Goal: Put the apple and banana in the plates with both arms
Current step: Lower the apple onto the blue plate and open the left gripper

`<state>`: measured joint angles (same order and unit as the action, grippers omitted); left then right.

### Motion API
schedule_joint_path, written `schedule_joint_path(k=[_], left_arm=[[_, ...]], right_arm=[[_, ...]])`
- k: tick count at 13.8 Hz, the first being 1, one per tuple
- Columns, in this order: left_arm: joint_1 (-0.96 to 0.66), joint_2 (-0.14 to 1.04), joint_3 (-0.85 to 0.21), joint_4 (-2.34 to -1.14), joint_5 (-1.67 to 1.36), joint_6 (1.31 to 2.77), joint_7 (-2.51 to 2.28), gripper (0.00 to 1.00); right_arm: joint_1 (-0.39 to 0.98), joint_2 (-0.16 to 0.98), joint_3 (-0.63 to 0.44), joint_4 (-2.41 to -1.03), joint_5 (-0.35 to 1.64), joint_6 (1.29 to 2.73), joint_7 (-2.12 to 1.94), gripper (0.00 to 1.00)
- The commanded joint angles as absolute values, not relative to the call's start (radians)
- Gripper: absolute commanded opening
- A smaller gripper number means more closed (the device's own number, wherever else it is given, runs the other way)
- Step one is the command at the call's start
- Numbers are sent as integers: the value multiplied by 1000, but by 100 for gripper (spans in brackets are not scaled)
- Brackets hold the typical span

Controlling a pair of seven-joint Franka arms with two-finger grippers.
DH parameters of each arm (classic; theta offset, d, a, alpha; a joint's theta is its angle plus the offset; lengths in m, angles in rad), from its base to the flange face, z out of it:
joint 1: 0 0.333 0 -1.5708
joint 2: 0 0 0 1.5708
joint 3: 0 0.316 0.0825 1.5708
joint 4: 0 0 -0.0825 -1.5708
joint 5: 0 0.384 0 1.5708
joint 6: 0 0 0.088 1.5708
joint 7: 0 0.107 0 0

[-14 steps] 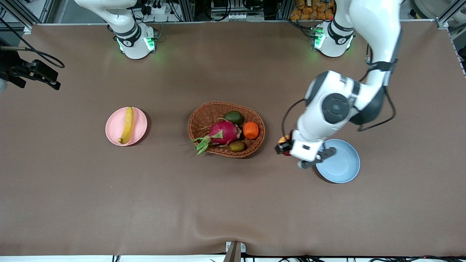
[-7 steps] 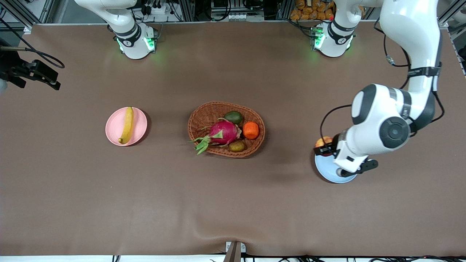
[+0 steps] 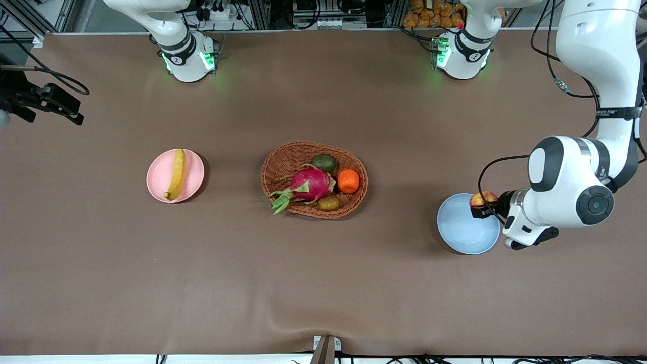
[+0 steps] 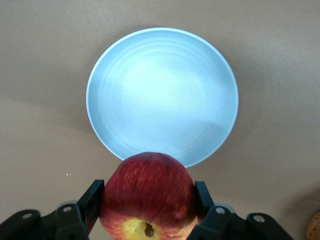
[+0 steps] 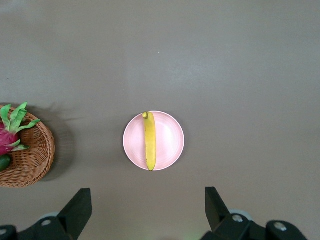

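Desk: matte brown cloth, slight wrinkle at the edge nearest the front camera.

Toward the right arm's end: pink plate, round, shallow, matte. The banana lies inside it, long, curved and yellow, crossing nearly the full plate width.

Right tool waits high over the desk with the pink plate in its wrist view; its two dark fingers stand wide apart with nothing between them. In the front view the tool itself is partly cut off; its fingers and the right arm's base show.

Mid desk: oval brown wicker basket, woven texture. In it: magenta dragon fruit with green leaf tips hanging over the rim, a dark green fruit, a plain orange round fruit, a small brownish fruit.

Toward the left arm's end: pale blue plate, round, faint concentric rings, nothing in it.

Left tool grips the apple, red with yellow streaks, glossy, one finger on each side. It is over the blue plate's rim, at the edge toward the bases. The apple's lower part is cut off in the left wrist view.
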<state>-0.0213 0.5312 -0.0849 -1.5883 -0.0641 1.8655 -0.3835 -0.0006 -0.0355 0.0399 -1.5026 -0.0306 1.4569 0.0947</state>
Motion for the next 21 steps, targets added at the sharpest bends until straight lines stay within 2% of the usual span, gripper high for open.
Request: schedule_joint_path(k=[1, 8, 14, 15, 16, 17, 21], left_arm=[[-14, 528, -92, -1650, -61, 1939, -365, 0], [2, 616, -91, -1658, -60, 2104, -354, 0], [-6, 682, -92, -1618, -9, 2118, -357, 0], [-6, 684, -92, -1618, -9, 2118, -357, 31], [-6, 681, -92, -1618, -11, 2118, -367, 79], [-6, 675, -92, -1618, -11, 2118, -374, 100], [-3, 628, -94, -1615, -8, 2112, -371, 100]], right_arm=[[-3, -26, 38, -1485, -18, 1447, 97, 100], [-5, -26, 38, -1485, -18, 1445, 100, 100], [-6, -26, 38, -1485, -18, 1447, 98, 100], [-5, -26, 38, -1485, -18, 1445, 98, 100], [-6, -26, 38, -1486, -18, 1447, 98, 100], [-6, -26, 38, -1485, -18, 1447, 98, 100], [-6, -26, 38, -1486, -18, 1445, 98, 100]])
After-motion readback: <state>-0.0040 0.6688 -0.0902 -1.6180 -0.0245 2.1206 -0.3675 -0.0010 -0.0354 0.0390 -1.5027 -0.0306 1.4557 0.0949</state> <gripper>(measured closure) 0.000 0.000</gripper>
